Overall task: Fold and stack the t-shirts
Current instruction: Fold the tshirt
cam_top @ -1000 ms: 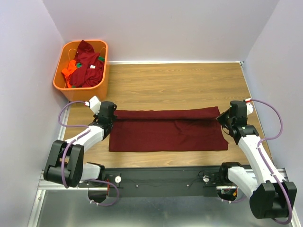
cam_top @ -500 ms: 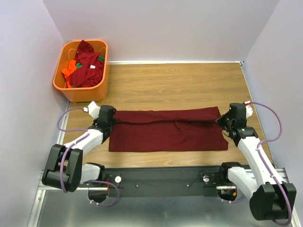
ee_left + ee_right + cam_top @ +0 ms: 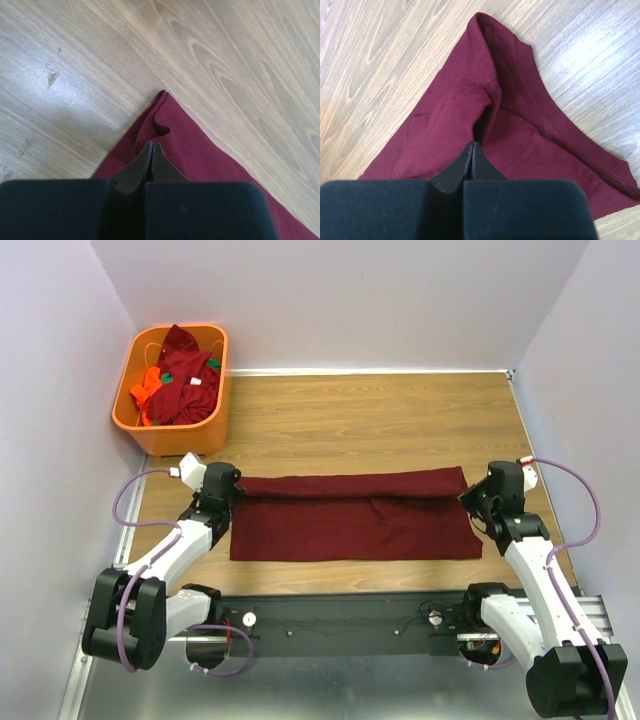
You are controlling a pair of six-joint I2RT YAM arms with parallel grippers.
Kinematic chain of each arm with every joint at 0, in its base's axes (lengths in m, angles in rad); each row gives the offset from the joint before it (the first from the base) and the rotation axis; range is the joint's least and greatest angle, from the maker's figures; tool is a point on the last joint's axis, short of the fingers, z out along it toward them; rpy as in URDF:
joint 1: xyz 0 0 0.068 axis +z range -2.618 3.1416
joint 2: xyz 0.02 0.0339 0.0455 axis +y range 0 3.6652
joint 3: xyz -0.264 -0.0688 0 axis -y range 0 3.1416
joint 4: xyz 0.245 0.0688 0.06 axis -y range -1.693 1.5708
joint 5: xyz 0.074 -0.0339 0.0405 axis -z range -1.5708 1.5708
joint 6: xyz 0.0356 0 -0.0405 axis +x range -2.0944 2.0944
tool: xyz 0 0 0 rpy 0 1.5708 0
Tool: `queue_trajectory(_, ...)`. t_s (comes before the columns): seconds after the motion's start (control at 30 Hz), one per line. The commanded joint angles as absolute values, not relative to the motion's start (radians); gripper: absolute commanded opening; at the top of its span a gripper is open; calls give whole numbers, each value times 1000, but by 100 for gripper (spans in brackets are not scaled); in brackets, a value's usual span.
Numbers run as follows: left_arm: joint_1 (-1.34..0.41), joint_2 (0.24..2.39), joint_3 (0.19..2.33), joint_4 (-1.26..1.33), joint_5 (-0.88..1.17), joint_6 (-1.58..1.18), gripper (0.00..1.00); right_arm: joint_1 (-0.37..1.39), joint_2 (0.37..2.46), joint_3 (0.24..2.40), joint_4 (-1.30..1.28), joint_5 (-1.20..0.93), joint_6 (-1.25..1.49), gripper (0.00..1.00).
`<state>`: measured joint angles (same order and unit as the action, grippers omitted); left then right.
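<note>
My left gripper (image 3: 151, 146) and right gripper (image 3: 472, 146), each clamped on a far corner of the maroon t-shirt (image 3: 350, 528), are drawing its doubled edge slightly nearer, advancing the fold.

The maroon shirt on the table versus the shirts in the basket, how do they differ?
The table shirt lies spread flat, one edge folded over; the basket shirts are a crumpled heap. The table shirt is all maroon; the basket shirts include orange and green. Both are mostly maroon.
</note>
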<state>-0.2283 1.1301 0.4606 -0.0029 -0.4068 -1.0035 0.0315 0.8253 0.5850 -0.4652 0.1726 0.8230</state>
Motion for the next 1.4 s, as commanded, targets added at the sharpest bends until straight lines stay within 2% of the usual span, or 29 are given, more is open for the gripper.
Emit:
queue_trajectory(0.0,-221,1104,445,-32,-436,-1015,0,31,810,569,-495,180,838,2)
queue_trajectory(0.13,-221,1098,426,-31,-429,-1020,0,29,792,555,-499,170,842,9)
queue_trajectory(0.2,-219,1085,419,-34,-423,-1025,0,29,782,554,-499,161,838,17)
queue_trajectory(0.23,-218,1050,410,-32,-410,-1028,25,29,770,560,-511,157,828,36)
queue_trajectory(0.27,-216,1037,407,-34,-410,-1026,25,29,764,560,-511,156,822,42)
queue_trajectory(0.3,-216,1025,405,-37,-403,-1026,40,29,758,566,-517,146,813,48)
queue_trajectory(0.37,-215,983,407,-38,-394,-1009,52,29,753,584,-514,127,784,60)
queue_trajectory(0.53,-216,931,419,-5,-370,-950,53,29,876,632,-439,26,700,61)
queue_trajectory(0.67,-224,1006,457,51,-331,-907,53,55,1060,675,-324,-52,667,61)
queue_trajectory(0.9,-343,1189,570,77,-344,-891,52,323,1432,895,-307,229,638,55)
queue_trajectory(1.07,-417,1265,615,100,-331,-859,52,394,1569,982,-302,350,626,52)
queue_trajectory(1.37,-479,1345,630,138,-298,-864,50,442,1713,1052,-288,399,611,50)
